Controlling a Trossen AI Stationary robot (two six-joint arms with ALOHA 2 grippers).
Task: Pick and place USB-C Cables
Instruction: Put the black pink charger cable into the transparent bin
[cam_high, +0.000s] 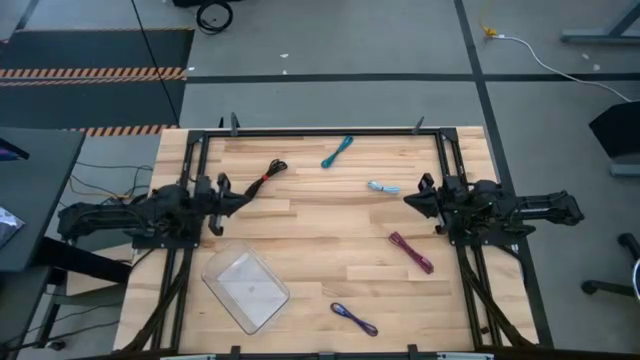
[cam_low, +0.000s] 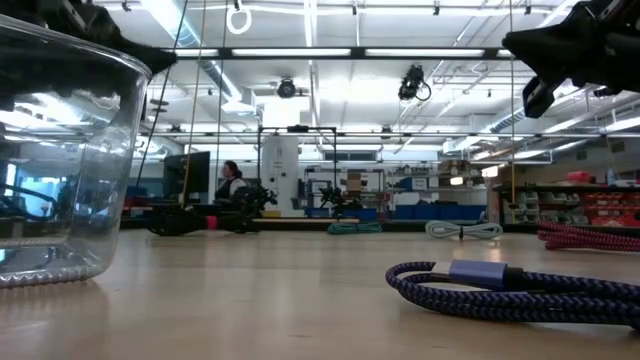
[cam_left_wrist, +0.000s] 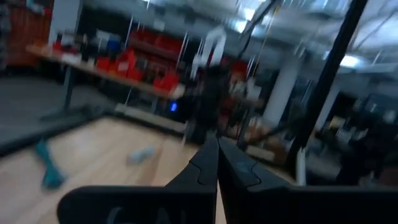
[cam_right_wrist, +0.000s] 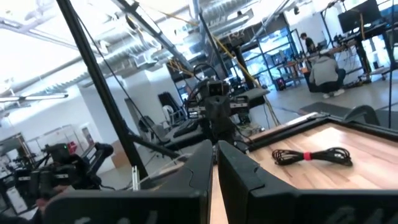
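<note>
Five cables lie spread on the table (cam_high: 300, 240): black (cam_high: 270, 172) by the left gripper (cam_high: 222, 196), teal (cam_high: 337, 151) near the far edge, pale (cam_high: 382, 187) just before the right gripper (cam_high: 412, 200), magenta (cam_high: 410, 251) right of centre, purple (cam_high: 353, 319) at the near edge. Both grippers hang above the table top, inside the side rails, fingers pressed together, holding nothing. From overhead the tray (cam_high: 246, 290) sits front-left; the low view shows only its wall (cam_low: 60, 170) and the purple plug (cam_low: 480, 274) close up. Bare wood fills the middle.
</note>
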